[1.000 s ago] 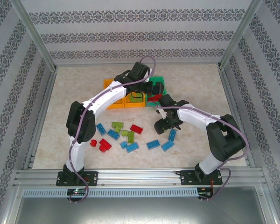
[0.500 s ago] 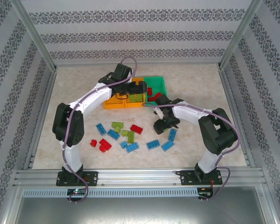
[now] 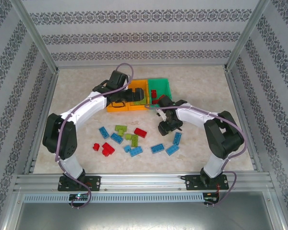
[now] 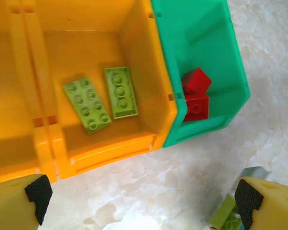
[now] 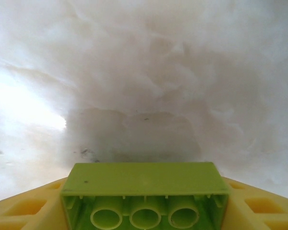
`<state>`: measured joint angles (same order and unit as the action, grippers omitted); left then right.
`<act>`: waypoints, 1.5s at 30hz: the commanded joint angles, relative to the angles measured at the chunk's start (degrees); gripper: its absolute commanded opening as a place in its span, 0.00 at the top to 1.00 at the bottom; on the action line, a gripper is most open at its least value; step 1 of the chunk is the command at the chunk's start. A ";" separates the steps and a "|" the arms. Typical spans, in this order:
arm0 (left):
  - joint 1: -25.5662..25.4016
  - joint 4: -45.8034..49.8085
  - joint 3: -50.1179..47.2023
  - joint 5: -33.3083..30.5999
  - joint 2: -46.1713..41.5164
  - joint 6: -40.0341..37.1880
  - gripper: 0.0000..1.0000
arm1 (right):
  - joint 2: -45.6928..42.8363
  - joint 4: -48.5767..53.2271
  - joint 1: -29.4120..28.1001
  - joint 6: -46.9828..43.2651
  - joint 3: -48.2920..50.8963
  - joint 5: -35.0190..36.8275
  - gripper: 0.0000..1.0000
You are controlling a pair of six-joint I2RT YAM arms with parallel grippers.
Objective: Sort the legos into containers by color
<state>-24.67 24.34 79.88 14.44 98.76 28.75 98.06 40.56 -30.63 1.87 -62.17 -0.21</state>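
1. Lowest in the top view, the loose bricks [image 3: 116, 138] lie scattered on the desk [image 3: 206, 96] around the middle of the frame. They are blue, red and lime, and they sit between my two arms.
2. Just above them, right of centre, my right fingers [image 3: 164, 128] point down at the desk. In the right wrist view they pinch a lime brick [image 5: 145, 179] by its two ends at the bottom edge of the frame. Its hollow underside faces the camera, with pale desk and a shadow beyond.
3. Higher, at centre frame, my left fingers [image 3: 133, 97] hang by the bins, spread wide and holding nothing. In the left wrist view their black pads [image 4: 38, 191] sit in the two bottom corners, with bare desk between them.
4. In the upper left of that view, the orange bin [image 4: 134, 28] holds a lime pair [image 4: 87, 104], flat, the left one studs up and the right one hollow underside up, side by side. A second orange bin [image 4: 9, 96] adjoins it at the left edge.
5. The green bin [image 4: 201, 38] touches the orange bin's right wall. Red bricks [image 4: 196, 98] lie against that shared wall, low in the bin.
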 commanded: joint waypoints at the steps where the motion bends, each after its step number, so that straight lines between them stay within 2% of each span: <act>1: 1.02 -0.35 -2.91 -3.13 -3.66 -1.88 0.01 | -5.81 -4.91 -0.15 4.64 -3.01 -5.71 0.39; 8: 1.72 3.08 -10.13 -8.32 -9.56 -3.59 0.01 | -4.58 -12.45 0.05 14.18 -11.78 -11.77 0.39; 16: 3.51 8.29 -18.19 -12.84 -15.99 -2.90 0.01 | 8.17 -15.27 0.22 23.85 -25.11 -13.79 0.38; 22: 4.45 11.21 -23.10 -15.64 -18.87 -1.58 0.01 | 15.53 -16.94 0.31 29.11 -30.19 -14.00 0.38; 31: 4.98 12.61 -27.97 -15.36 -19.36 2.03 0.01 | 22.87 -13.85 0.40 30.44 -36.95 -11.17 0.33; 38: 4.89 13.32 -29.19 -14.66 -18.25 3.82 0.01 | 25.91 -12.89 0.49 31.18 -39.56 -10.26 0.30; 41: 4.92 13.28 -29.90 -14.20 -18.17 4.01 0.00 | 26.95 -12.43 0.49 30.94 -40.54 -9.64 0.25; 45: 4.89 13.25 -30.47 -13.90 -17.26 4.03 0.03 | 27.41 -12.25 0.33 30.78 -40.85 -9.61 0.24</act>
<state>-20.36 35.64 50.15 0.01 80.49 31.83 123.44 25.98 -30.52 32.25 -102.35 -11.40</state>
